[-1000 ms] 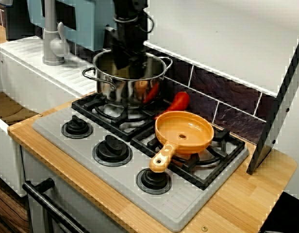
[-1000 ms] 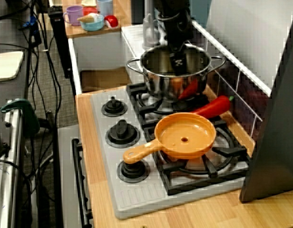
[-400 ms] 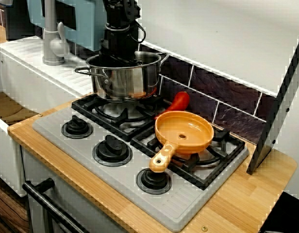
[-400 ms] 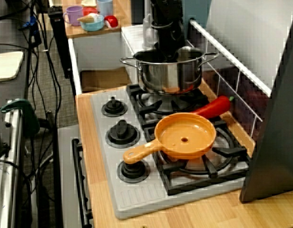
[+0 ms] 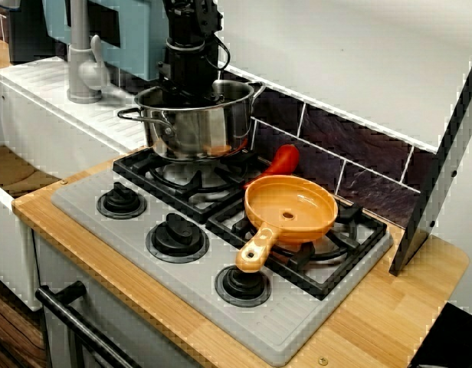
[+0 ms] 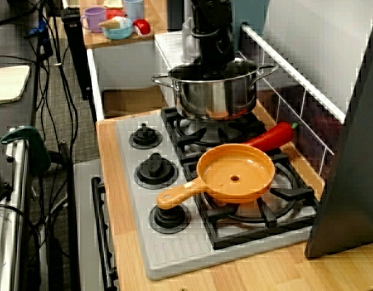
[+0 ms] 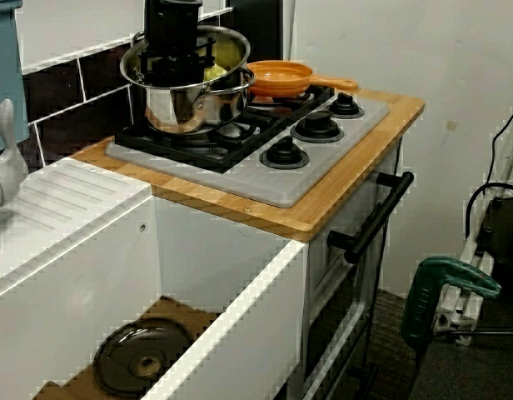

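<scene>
Here: black gripper (image 7: 175, 65), lowered into the steel pot (image 5: 196, 132), jaws narrow and inside the pot's rim. The pot sits tilted over the stove grate (image 5: 171, 180) nearest the faucet (image 5: 84, 73), with a yellowish item (image 7: 227, 55) inside. Red pepper (image 5: 283, 160) lies just beside it. Orange pan (image 5: 291, 208) rests on the neighbouring grate.

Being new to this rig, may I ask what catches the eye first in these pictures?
A black gripper reaches down into a steel pot, which sits tilted over the back burner. In front, an orange pan sits on the nearer burner, and a red pepper lies by the dark tiles behind it.
</scene>
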You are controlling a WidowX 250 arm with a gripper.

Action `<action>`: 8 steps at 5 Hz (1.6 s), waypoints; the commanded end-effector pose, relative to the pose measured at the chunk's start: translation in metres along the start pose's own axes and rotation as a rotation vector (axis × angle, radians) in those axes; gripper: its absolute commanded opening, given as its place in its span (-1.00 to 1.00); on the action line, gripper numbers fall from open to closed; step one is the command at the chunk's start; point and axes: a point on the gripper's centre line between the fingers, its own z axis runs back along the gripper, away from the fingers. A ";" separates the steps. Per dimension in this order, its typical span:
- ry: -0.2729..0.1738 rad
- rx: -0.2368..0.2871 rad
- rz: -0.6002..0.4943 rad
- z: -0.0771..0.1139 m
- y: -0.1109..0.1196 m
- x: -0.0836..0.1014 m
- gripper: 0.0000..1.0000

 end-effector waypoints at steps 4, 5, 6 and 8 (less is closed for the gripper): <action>-0.071 -0.008 0.062 0.046 0.003 0.006 1.00; -0.070 -0.010 0.063 0.050 -0.001 0.006 1.00; -0.064 -0.028 0.063 0.059 -0.007 0.008 1.00; -0.077 -0.051 0.067 0.078 -0.014 0.013 1.00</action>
